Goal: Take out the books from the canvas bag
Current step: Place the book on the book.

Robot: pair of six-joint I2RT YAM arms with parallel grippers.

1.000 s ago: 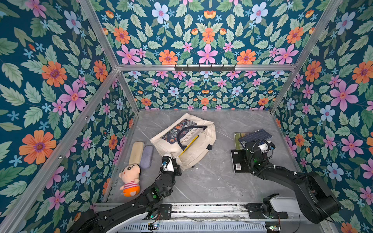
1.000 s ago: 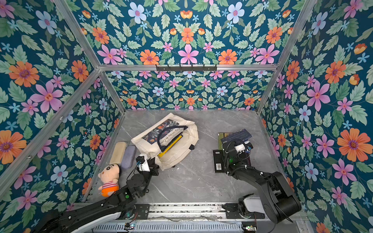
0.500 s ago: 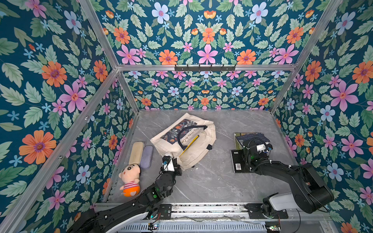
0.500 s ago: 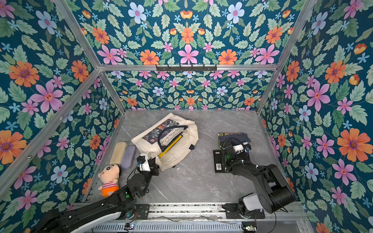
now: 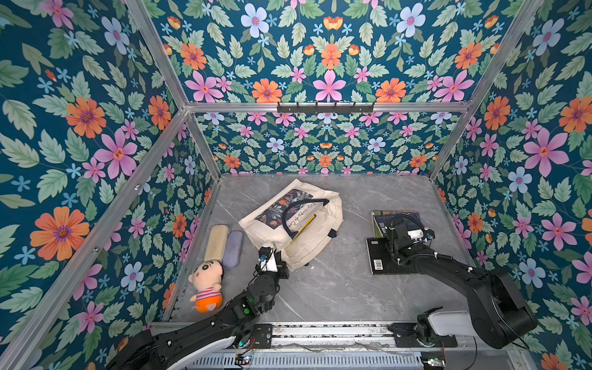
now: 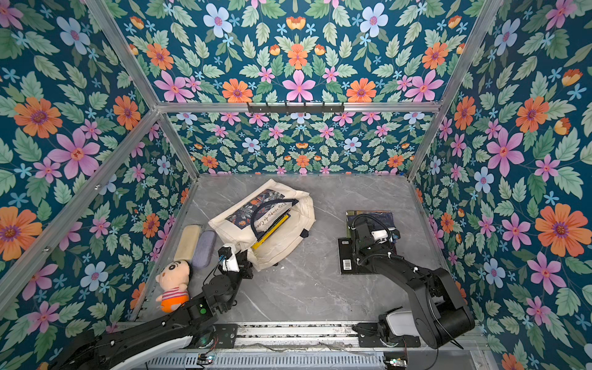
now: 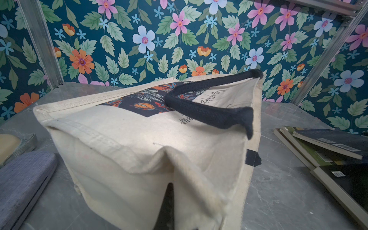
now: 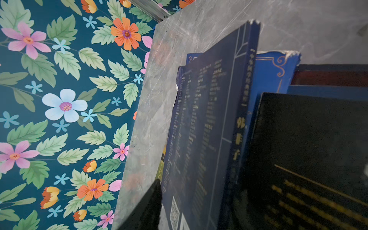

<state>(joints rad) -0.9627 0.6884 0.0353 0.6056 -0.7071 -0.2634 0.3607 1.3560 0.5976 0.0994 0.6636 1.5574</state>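
The cream canvas bag [image 5: 307, 243] lies on its side in mid-table, and a yellow-edged book [image 5: 304, 226] shows in its mouth under the dark handle. My left gripper [image 5: 280, 258] is shut on the bag's near bottom corner. In the left wrist view the cloth [image 7: 139, 151] bunches around one dark finger [image 7: 169, 203]. At the right, a dark blue book [image 5: 382, 221] is tilted up over a small pile, beside a black book [image 5: 379, 266]. My right gripper [image 5: 398, 221] holds the blue book [image 8: 209, 123]. Its jaws are shut on the book, with a finger [image 8: 148, 205] on each side.
A plush doll [image 5: 206, 285] sits at the near left. A beige case [image 5: 217, 242] and a grey-purple case [image 5: 232, 248] lie just behind the doll. Flowered walls close in the left, back and right sides. A black hook rail [image 5: 325, 107] hangs on the back wall.
The blue book has shifted and turned above the pile, still tilted up in the right gripper. The right jaws have stayed shut. The left arm and the bag have not moved.
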